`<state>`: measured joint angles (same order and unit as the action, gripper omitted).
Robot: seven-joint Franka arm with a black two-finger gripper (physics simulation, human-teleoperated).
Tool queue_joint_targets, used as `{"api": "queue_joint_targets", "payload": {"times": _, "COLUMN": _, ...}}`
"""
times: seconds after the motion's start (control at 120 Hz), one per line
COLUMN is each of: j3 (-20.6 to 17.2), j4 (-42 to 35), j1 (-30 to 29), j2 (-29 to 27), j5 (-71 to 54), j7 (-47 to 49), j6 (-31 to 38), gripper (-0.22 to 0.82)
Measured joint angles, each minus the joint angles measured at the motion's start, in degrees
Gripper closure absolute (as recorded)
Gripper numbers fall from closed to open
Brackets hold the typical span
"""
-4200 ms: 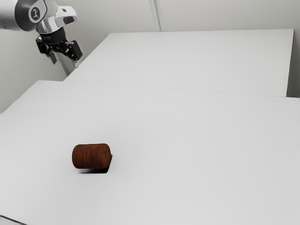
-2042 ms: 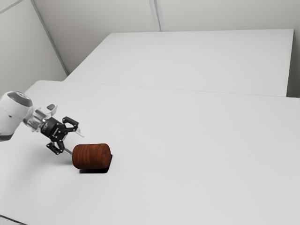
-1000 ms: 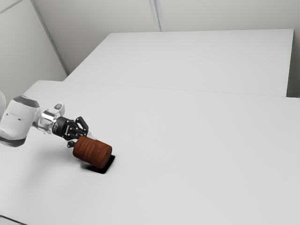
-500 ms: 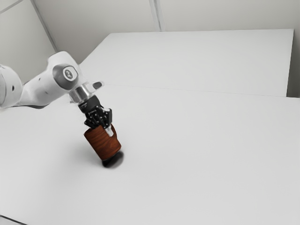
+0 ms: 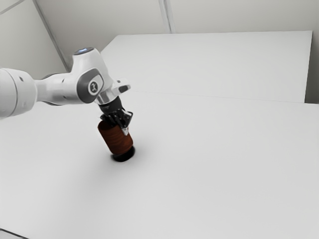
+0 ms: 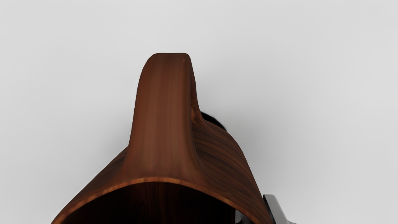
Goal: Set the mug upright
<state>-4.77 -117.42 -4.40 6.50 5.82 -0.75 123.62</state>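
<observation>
In the exterior view the brown wooden mug leans, its mouth up toward the exterior view's left and its base lower, over a dark shadow. My gripper is at its mouth end, shut on the mug's wall. The wrist view looks onto the open mouth and the handle of the mug; there the gripper has one finger outside the wall and part of the other inside the mouth. Whether the base touches the table cannot be told.
The white table extends around the mug. Behind it stands another white surface, with pale walls beyond. A thin dark line crosses the exterior view's lower left corner.
From lying on its side, the mug has been gripped, tipped up steeply and carried toward the exterior view's right and back. Over the last half second it has turned somewhat closer to upright.
</observation>
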Motion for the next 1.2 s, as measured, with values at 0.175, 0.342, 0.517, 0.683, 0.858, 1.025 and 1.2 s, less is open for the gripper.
{"api": "queue_joint_targets", "payload": {"times": 0.175, "j3": -0.1, "j4": 0.1, "j1": 0.5, "j2": 1.5, "j5": -0.4, "j7": 2.5, "j6": 1.6, "gripper": 0.76}}
{"api": "queue_joint_targets", "payload": {"times": 0.342, "j3": -0.1, "j4": 0.1, "j1": 0.4, "j2": 3.3, "j5": -0.4, "j7": 4.4, "j6": 2.3, "gripper": 0.76}}
{"api": "queue_joint_targets", "payload": {"times": 0.517, "j3": -0.2, "j4": 0.2, "j1": 0.6, "j2": 3.1, "j5": -1.3, "j7": 5.7, "j6": 2.4, "gripper": 0.42}}
{"api": "queue_joint_targets", "payload": {"times": 0.683, "j3": 0.0, "j4": 0.2, "j1": 0.7, "j2": 1.5, "j5": -3.0, "j7": 6.6, "j6": 1.8, "gripper": 0.19}}
{"api": "queue_joint_targets", "payload": {"times": 0.858, "j3": 1.1, "j4": 0.3, "j1": 2.1, "j2": -1.7, "j5": -4.0, "j7": 6.8, "j6": 1.1, "gripper": 0.08}}
{"api": "queue_joint_targets", "payload": {"times": 1.025, "j3": 1.6, "j4": 2.8, "j1": 2.1, "j2": -3.4, "j5": -6.6, "j7": 5.9, "j6": -0.1, "gripper": 0.04}}
{"api": "queue_joint_targets", "payload": {"times": 1.2, "j3": 1.4, "j4": 10.8, "j1": 2.5, "j2": -3.3, "j5": -9.4, "j7": 4.6, "j6": -5.6, "gripper": 0.02}}
